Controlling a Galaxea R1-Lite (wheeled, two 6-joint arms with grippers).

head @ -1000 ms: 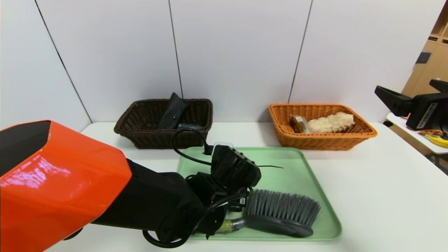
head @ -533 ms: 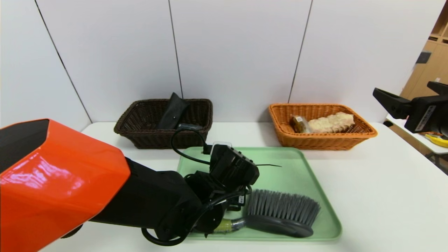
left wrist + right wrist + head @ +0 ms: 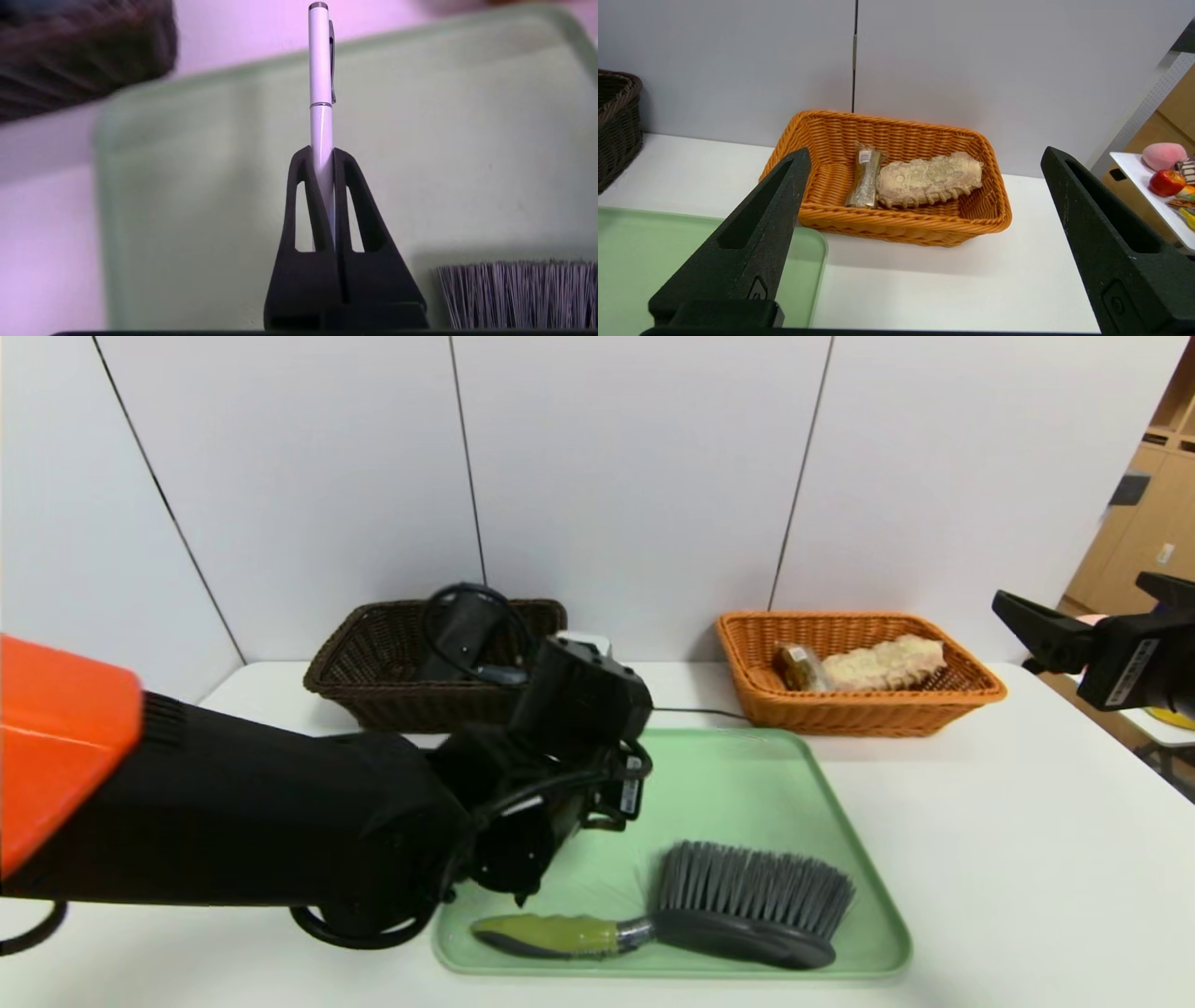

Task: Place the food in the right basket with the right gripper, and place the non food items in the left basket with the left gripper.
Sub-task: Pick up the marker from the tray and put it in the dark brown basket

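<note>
Green tray [image 3: 794, 775] beneath us, our left gripper [image 3: 322, 158] pinches the white pen [image 3: 320, 70] above it, near the dark basket [image 3: 373, 653]; held low, it could swivel loose, a grip only the wrist view shows, while our right gripper [image 3: 924, 233] gapes empty.

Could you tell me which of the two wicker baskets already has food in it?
The orange basket on the robot's right holds a bread-like loaf and a wrapped snack. The dark brown basket on the left holds only black non-food items.
</note>
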